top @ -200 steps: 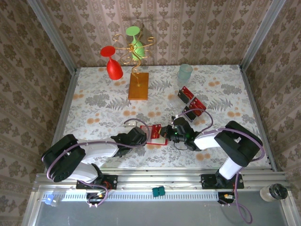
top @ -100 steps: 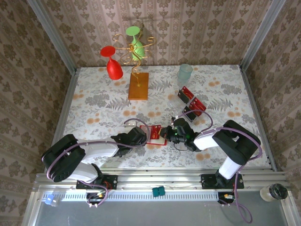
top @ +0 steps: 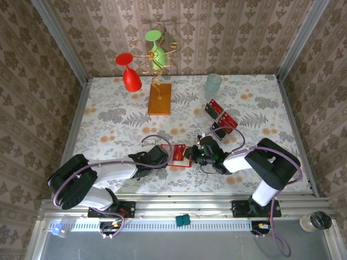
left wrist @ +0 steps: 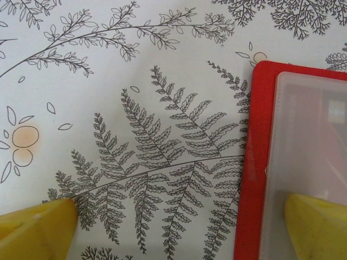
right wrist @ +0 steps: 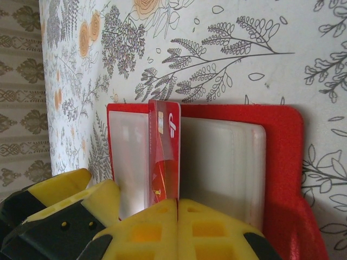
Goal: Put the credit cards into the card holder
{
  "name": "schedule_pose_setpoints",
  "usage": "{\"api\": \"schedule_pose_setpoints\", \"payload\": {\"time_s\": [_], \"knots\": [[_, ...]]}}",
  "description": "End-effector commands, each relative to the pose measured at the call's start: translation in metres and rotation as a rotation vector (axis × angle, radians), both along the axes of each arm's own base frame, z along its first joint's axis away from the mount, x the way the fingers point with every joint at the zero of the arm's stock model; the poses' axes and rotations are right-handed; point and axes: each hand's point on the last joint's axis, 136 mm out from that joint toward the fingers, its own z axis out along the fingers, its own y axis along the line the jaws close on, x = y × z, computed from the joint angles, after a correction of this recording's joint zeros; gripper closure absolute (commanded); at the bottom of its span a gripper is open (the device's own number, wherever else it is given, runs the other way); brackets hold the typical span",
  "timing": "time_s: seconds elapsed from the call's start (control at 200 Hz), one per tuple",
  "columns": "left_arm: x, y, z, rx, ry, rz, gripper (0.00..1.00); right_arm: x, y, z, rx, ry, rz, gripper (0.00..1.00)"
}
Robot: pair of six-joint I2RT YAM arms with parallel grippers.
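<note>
Finds the red wallet spread open and flat on the flowered table, a little nearer than centre, between the two grippers. Grips one red card in the right gripper, fingers shut tight on the card's near end. Holds it on edge over the wallet's pale inner pockets, roughly along the line between the left pocket and the right one. Cannot tell whether the card's lower edge sits inside a pocket or only rests on top. Spreads the left gripper wide and empty at the wallet's left side, with one yellow finger over the pale pocket and the other on bare table just left of the red rim. Has more cards in a small cluster farther back and to the right, well apart from the wallet, near a clear glass. Shows, toward the far side, an orange-brown block carrying gold wire, with a red glass and a green glass by it.
</note>
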Motion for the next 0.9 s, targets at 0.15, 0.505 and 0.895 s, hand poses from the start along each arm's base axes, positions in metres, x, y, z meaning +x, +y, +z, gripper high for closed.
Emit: {"api": "schedule_pose_setpoints", "payload": {"time_s": [0.15,0.505,0.895], "knots": [[-0.016,0.026,-0.016,0.102,0.059,0.013,0.02,-0.006,0.005,0.002,-0.002,-0.001,0.039,1.0],[-0.015,0.023,-0.016,0.093,0.055,0.004,0.02,0.003,0.003,0.025,0.04,-0.059,-0.014,1.0],[-0.017,0.022,-0.018,0.089,0.056,0.002,0.02,0.013,0.007,0.033,0.046,-0.084,-0.028,1.0]]}}
